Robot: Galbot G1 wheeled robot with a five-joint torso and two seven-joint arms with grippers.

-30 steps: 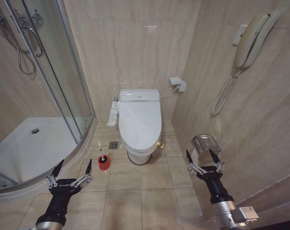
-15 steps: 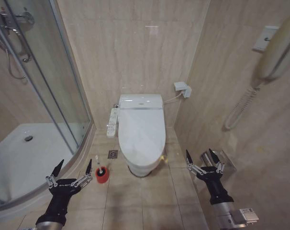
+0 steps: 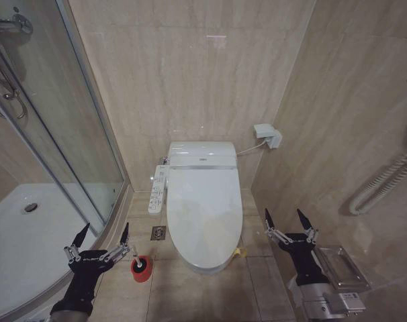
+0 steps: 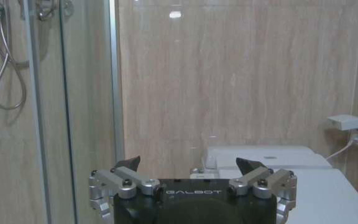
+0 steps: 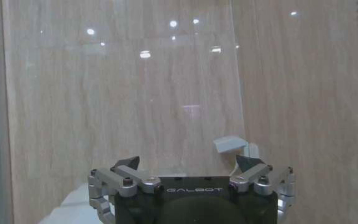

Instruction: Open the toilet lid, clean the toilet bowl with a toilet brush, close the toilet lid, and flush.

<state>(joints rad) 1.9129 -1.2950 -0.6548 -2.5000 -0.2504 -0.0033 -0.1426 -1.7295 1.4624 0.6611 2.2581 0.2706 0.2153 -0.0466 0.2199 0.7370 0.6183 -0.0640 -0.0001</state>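
Lid-opening is the step in hand, judging by how things lie: the toilet lid (image 3: pixel 205 213) is shut flat over the toilet bowl (image 3: pixel 205 264), of which just the outer front lip peeks out below the lid's edge. A small yellow tag (image 3: pixel 240 252) sticks out at the lid's front right corner, which looks like the sensible place to hook a finger under. To do it well, the right gripper (image 3: pixel 289 225), which hangs to the right of the toilet with its fingers spread wide and nothing between them, would want to come in low at that front edge and lift in an arc about the rear hinge, not straight up. The left gripper (image 3: pixel 100 239) hovers well above the floor on the other side, fingers likewise wide apart and empty, higher than the toilet brush (image 3: pixel 141 265), which stands in its red holder on the tiles near a floor drain (image 3: pixel 158 233).

"GALBOT" is printed in white on both gripper bodies. The remote panel (image 3: pixel 156 190) beside the seat carries buttons, but its markings are too small to read.
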